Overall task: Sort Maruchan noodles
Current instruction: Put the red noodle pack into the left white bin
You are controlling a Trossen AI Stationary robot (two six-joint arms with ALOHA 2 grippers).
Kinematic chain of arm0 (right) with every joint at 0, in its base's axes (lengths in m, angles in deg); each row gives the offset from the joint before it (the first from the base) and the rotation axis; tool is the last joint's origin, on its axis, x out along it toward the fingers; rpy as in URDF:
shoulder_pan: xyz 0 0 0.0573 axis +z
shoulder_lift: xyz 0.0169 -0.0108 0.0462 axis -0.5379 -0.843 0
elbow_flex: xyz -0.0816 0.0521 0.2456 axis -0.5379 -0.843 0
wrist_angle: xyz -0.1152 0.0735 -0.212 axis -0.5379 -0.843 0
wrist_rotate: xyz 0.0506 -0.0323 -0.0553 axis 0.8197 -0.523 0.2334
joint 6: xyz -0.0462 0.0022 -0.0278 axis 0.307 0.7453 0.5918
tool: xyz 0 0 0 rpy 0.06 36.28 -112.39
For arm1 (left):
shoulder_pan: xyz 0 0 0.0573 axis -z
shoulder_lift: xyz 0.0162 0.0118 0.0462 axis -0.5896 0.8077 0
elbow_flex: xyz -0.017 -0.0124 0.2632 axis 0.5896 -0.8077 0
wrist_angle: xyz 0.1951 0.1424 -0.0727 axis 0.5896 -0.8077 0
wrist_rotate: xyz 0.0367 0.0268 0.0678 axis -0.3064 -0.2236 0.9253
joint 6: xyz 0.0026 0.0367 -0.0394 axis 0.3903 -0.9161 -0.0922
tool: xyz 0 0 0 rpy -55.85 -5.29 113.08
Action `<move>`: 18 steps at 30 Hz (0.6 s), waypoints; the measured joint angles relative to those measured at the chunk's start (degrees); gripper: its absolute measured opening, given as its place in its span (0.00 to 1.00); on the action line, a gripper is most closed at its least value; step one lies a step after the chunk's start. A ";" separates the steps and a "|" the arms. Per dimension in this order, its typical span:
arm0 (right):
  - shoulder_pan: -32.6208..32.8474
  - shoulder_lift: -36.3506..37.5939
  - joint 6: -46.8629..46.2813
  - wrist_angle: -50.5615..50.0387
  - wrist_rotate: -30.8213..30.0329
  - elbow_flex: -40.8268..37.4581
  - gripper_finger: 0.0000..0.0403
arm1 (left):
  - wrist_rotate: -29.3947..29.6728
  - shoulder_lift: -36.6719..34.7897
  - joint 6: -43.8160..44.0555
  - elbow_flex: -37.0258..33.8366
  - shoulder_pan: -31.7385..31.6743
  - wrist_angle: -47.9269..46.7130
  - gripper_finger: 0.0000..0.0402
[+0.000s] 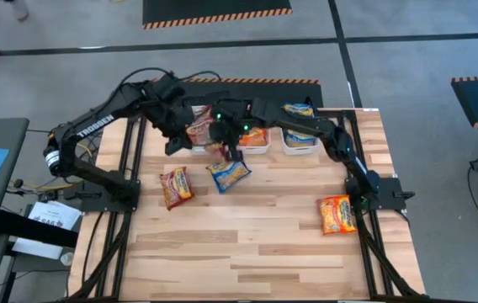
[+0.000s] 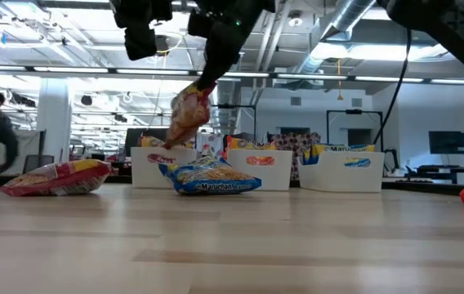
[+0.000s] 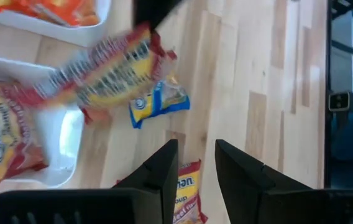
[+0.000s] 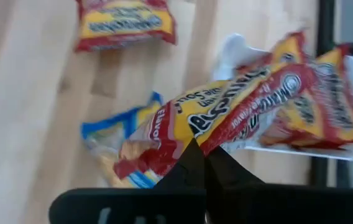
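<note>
My right gripper (image 4: 204, 155) is shut on a maroon Maruchan noodle packet (image 1: 199, 130), which hangs in the air (image 2: 187, 114) just in front of the far left white bin (image 2: 165, 167). That bin holds maroon packets (image 4: 325, 106). My left gripper (image 3: 196, 165) hovers just left of the held packet, open with nothing between its fingers. Lying flat on the table are a maroon packet (image 1: 176, 186), a blue packet (image 1: 228, 175) and an orange packet (image 1: 337, 214). My right gripper pinches the maroon packet by one edge (image 4: 209, 138) between its two fingertips. It comes slanting down from the table's right. The packet hangs tilted below the fingers (image 2: 207, 82), clear of the table and the bin.
Three white bins stand in a row at the far edge. The middle one (image 1: 253, 139) holds orange packets and the right one (image 1: 300, 140) blue packets. One blue packet (image 1: 298, 109) lies in the back of the right bin. The near half of the wooden table (image 1: 256, 261) is bare.
</note>
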 joint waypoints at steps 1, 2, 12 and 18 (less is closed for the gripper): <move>-0.83 0.08 1.30 0.21 0.09 0.00 0.01 | 0.17 0.00 0.41 0.00 -0.36 -0.02 0.23; -1.57 0.08 2.56 1.19 0.30 0.00 0.01 | 0.42 0.00 0.74 0.00 -0.80 -0.02 0.23; -6.58 -0.49 13.59 12.61 5.57 0.02 0.01 | 2.00 0.00 3.67 0.00 -2.40 0.56 0.23; -8.04 -2.59 19.25 15.57 8.81 -0.15 0.01 | 2.78 0.00 5.70 0.00 -2.40 2.17 0.23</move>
